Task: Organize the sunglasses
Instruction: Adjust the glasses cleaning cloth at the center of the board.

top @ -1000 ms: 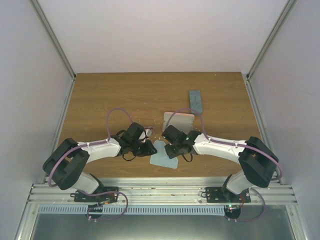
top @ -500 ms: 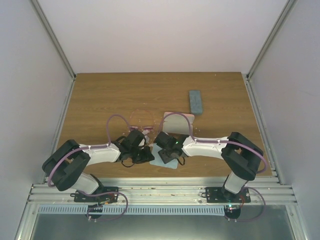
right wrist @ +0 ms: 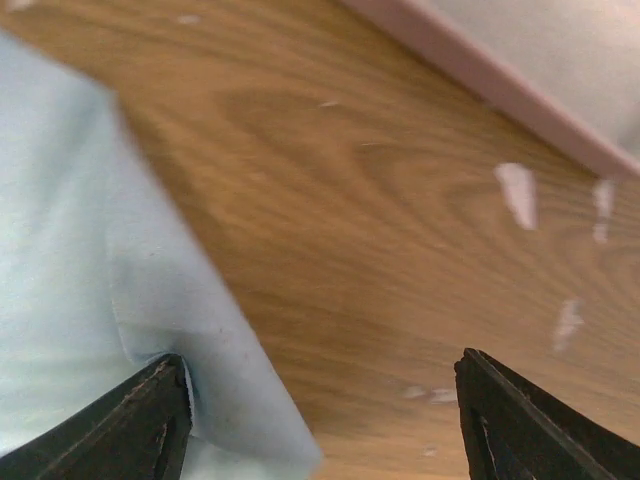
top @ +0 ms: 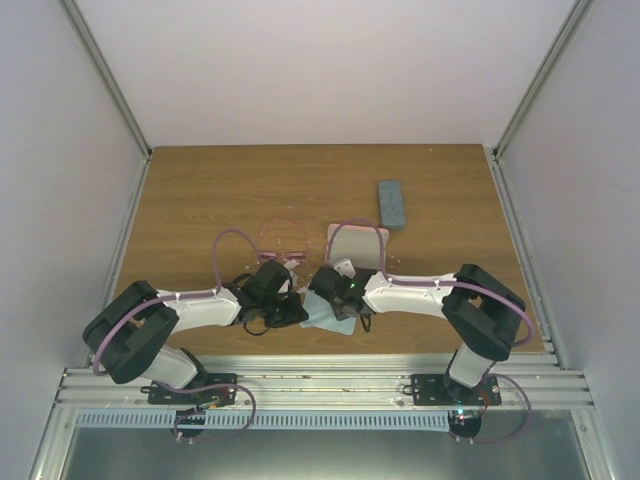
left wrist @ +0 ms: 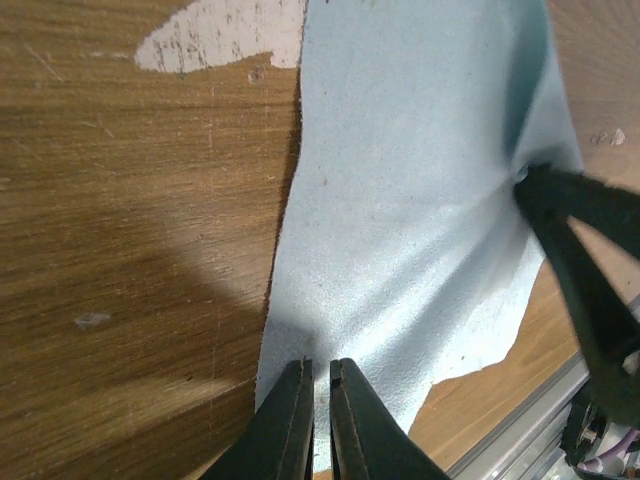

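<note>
Wood table (top: 200,200); pink case (top: 362,243) just beyond light blue cloth (top: 325,320); blue-grey case (top: 392,203) farther beyond cloth, rightward; left gripper (left wrist: 320,400) pinched together on cloth's edge; right gripper (right wrist: 320,390) spread wide, one finger touching cloth; pink sunglasses (top: 283,238) beyond cloth, slightly left; black pair not made out

Pink sunglasses (top: 285,238): translucent frame, pale lenses; we see them lying mid-table (top: 200,200). Black sunglasses (top: 257,326): not made out; pose unclear to us.
</note>
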You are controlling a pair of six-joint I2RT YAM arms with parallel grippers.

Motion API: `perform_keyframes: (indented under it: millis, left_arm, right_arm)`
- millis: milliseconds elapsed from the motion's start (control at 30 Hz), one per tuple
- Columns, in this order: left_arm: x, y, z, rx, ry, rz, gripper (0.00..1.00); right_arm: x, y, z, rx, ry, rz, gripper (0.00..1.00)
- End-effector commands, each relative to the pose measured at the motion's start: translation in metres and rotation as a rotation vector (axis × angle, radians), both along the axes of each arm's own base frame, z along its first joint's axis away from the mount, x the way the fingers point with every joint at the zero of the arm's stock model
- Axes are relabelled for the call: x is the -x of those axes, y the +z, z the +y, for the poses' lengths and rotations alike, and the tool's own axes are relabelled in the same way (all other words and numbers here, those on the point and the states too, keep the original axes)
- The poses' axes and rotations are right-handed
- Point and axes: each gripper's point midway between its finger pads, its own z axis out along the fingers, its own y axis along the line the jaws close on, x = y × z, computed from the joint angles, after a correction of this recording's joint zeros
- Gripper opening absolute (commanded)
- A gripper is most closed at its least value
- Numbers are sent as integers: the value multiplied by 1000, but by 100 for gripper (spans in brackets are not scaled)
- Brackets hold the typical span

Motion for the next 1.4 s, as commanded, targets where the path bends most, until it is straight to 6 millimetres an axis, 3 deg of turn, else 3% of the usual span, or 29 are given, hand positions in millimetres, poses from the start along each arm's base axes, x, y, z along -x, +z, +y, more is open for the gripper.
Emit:
perform_keyframes:
  millis: [0, 133, 233, 333, 400, 533, 700, 900, 1100, 1267, 1367]
  left_arm:
    - [15, -26, 30, -138, 43, 53, 10]
    - [14, -22, 27, -125, 35, 43, 10]
    - [11, -13, 19, -81, 15, 22, 10]
    - [8, 0, 6, -10, -18, -5, 12]
    - [6, 8, 1, 21, -29, -22, 13]
    - [-3, 23, -2, 42, -16, -75, 14]
    - [-23, 38, 15, -17, 85, -153, 18]
    - [-32, 45, 26, -23, 128, -180, 20]
    - [-34, 46, 21, -9, 105, -181, 24]
    - [-40, 45, 18, -32, 83, -187, 36]
    - [-45, 45, 13, -46, 47, -192, 41]
  right_arm:
    - [-19, 10, -42, 104, -162, -88, 72]
    - [-32, 10, -60, 108, -242, -87, 71]
    - [-41, 22, -63, 77, -272, -110, 70]
    - [-43, 35, -47, -19, -234, -101, 68]
    - [-39, 40, -25, -121, -152, -61, 63]
    - [-9, 43, 24, -354, 69, 81, 44]
    - [44, 24, 46, -452, 181, 278, 23]
    - [83, 2, 34, -412, 174, 416, 13]
    - [102, -24, -6, -268, 73, 493, 13]
    - [111, -22, -35, -180, 7, 523, 17]
    - [101, -9, -34, -155, 0, 500, 21]
